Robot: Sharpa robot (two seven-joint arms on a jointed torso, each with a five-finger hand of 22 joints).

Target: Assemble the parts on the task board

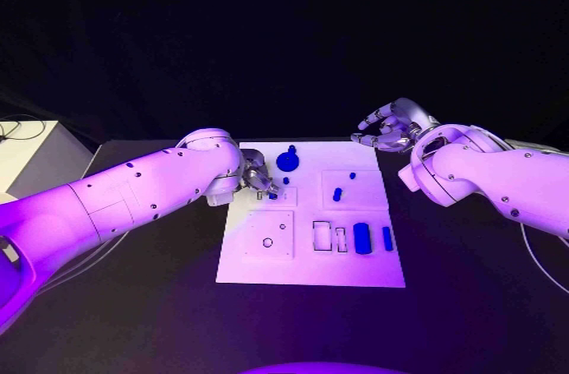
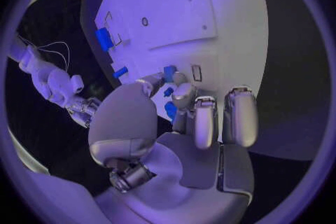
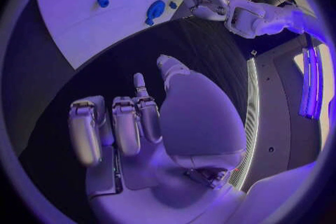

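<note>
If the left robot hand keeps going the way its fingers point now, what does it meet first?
Probably the small blue part on the task board, just ahead of the left robot hand; contact is hard to judge.

Dim room, dark backdrop; violet light falls from above, brightest on the board (image 1: 311, 226). Wrist views bend and darken toward their rims.

Left hand (image 1: 259, 182) low, fingers (image 2: 204, 123) pinched together at tips. Right hand (image 1: 391, 126) raised, fingers (image 3: 126, 123) curled, empty.

Black table (image 1: 142, 308) w/ white task board (image 1: 311, 263) lying flat mid-table
</note>
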